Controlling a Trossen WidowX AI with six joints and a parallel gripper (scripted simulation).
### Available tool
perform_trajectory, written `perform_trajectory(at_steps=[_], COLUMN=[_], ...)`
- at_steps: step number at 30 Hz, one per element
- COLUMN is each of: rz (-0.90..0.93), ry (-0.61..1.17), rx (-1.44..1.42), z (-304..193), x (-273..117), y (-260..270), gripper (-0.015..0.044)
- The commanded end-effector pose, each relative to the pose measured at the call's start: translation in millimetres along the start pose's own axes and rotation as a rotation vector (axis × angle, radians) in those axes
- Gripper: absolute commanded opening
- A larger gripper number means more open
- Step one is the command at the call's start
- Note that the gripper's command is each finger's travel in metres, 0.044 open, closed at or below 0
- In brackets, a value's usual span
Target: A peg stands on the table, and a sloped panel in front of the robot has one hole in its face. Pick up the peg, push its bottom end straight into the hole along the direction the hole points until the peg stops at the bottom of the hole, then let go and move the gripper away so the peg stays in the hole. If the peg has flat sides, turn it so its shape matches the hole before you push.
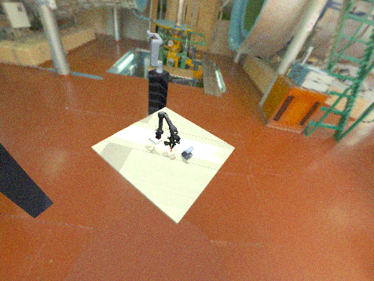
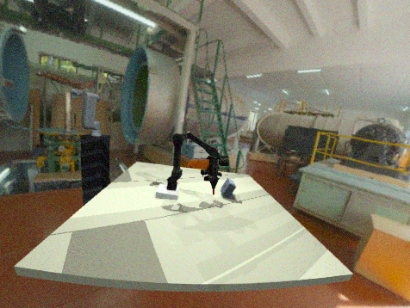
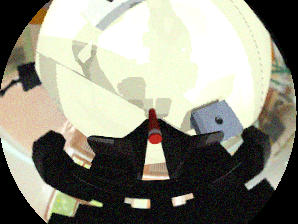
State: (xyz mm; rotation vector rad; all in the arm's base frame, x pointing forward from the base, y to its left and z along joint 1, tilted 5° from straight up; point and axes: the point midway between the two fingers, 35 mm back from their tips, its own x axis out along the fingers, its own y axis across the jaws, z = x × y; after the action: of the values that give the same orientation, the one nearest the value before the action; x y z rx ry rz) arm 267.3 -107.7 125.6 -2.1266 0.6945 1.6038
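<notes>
A thin red peg [image 1: 171,149] [image 2: 214,192] [image 3: 154,125] looks round, with its round end facing the wrist camera. My gripper [image 1: 172,146] [image 2: 214,185] [image 3: 153,121] is shut on the peg and holds it pointing down above the table. The blue-grey sloped panel [image 1: 188,152] [image 2: 228,187] [image 3: 210,116] stands on the table beside the gripper, to its right in all views. Its face shows one small dark hole [image 3: 219,120] in the wrist view. The peg is clear of the panel. The hole is not visible in the top and exterior views.
The pale table [image 1: 173,188] [image 2: 194,258] carries the arm's white base [image 1: 155,140] [image 2: 166,193], left of the gripper in the top and exterior views. Shadows of the arm fall across the table top. A dark column [image 1: 158,92] [image 2: 96,163] stands beyond the table's edge.
</notes>
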Motion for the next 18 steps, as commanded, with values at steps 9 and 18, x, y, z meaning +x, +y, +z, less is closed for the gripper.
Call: perform_trajectory(at_steps=[9,18], rz=[0.007,0.006], ry=[0.069,0.12], rx=[-0.012,-0.021], z=[2,3], x=[3,4], y=[-11,-20], gripper=[0.0,0.0])
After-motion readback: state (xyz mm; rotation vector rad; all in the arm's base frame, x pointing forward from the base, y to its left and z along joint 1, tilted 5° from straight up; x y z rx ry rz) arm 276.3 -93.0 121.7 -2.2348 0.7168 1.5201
